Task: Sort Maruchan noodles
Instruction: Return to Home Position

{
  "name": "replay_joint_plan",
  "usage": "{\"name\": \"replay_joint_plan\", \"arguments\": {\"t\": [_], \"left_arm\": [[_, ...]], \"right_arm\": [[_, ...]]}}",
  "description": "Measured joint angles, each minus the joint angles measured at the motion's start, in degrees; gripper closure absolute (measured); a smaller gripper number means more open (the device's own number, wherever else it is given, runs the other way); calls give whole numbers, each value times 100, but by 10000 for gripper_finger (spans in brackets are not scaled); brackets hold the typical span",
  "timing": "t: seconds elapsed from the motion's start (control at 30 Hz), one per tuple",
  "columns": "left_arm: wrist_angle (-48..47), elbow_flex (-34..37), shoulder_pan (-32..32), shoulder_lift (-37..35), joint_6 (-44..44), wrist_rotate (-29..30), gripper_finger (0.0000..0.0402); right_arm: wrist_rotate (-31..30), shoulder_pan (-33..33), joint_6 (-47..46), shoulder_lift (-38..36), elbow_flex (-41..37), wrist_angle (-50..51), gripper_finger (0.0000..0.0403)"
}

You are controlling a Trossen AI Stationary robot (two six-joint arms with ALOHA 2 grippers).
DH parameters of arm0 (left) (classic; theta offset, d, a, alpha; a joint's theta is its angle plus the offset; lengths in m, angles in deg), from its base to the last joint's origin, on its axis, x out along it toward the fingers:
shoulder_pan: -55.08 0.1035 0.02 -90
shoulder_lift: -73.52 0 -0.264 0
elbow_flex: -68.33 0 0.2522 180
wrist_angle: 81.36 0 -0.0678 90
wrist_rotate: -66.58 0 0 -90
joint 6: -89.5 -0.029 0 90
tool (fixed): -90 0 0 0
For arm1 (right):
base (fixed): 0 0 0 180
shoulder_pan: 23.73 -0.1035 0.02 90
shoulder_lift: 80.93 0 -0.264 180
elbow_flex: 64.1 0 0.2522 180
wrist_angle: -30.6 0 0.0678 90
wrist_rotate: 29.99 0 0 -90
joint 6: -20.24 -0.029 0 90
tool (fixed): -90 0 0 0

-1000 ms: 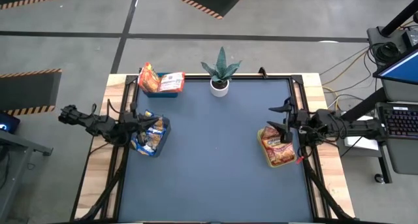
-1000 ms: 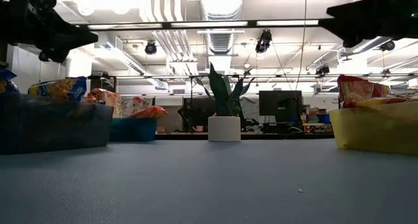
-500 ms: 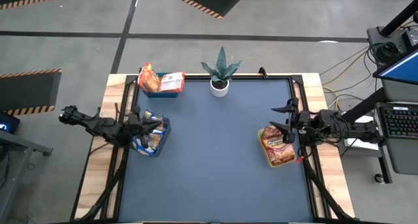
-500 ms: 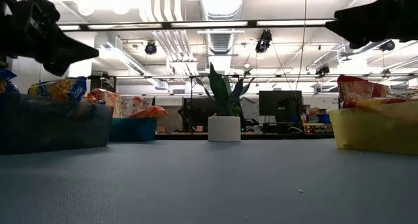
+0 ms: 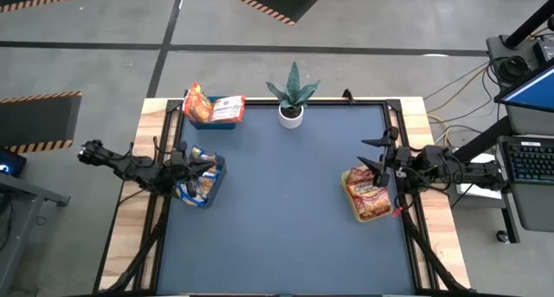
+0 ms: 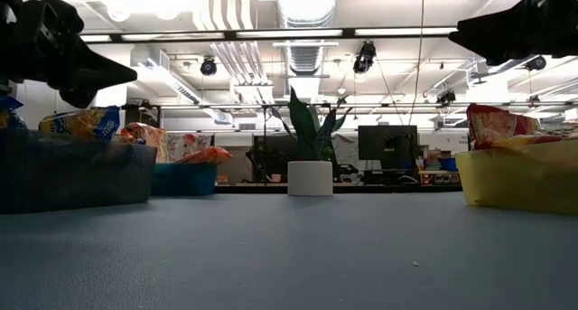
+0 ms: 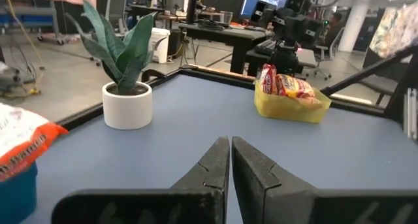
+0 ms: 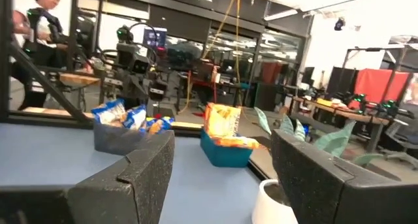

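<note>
Maruchan noodles (image 5: 370,197) lie only in the dark bin (image 6: 81,170), blue bin (image 6: 185,179) and yellow bin (image 6: 519,179), so sorting seems finished. Left gripper (image 7: 230,142), by the dark bin, has its jaws clenched on nothing; right gripper (image 5: 373,154), by the yellow bin, has its jaws released.

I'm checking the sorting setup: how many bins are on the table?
3. A teal bin at the back left corner, a dark bin at the left edge, and a yellow bin at the right edge. None looks hidden.
</note>
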State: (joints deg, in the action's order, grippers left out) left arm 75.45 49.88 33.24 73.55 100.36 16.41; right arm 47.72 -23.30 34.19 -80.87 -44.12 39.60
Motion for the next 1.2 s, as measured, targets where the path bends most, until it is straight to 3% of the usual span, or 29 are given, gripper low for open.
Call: {"name": "replay_joint_plan", "arguments": {"t": [0.27,0.5,1.2], "left_arm": [[0,2,0,19,181,61,401],[0,2,0,47,172,59,401],[0,2,0,52,170,57,402]], "right_arm": [[-1025,0,-756,121,0,747,167],[-1025,0,-1686,199,-2,1204,163],[-1025,0,-1936,197,-2,1222,153]]}}
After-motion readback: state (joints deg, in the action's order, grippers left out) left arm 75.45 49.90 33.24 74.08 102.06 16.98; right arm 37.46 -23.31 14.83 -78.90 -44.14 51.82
